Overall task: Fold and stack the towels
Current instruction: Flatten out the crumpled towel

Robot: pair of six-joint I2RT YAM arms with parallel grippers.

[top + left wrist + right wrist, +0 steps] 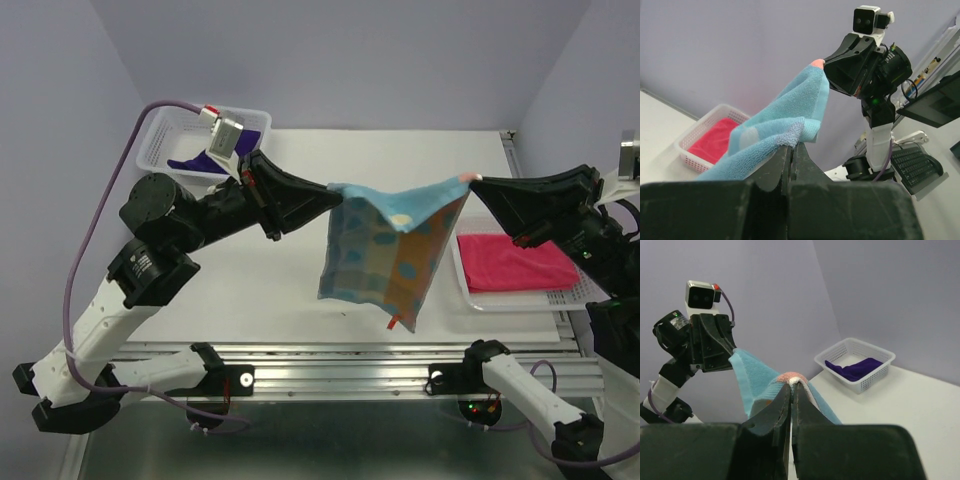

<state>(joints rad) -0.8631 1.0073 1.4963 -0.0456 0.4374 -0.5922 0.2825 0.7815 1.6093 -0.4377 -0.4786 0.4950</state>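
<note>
Fluffy patterned towel (385,250) hanging above the desk (250,285) middle, left jaws clamped on one top corner, right jaws clamped on the other, pink towel (515,262) in mesh basket (500,303) at right edge, purple towel (205,160) in another basket (165,130), far left corner.

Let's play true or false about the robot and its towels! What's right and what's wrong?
1. The left fingers and right fingers hold the patterned towel up in the air. True.
2. The pink towel hangs from the right fingers. False: it lies in the white basket on the right.
3. The purple towel sits in the far left basket. True.
4. The left fingers are open. False: they are shut on a corner of the patterned towel.
</note>
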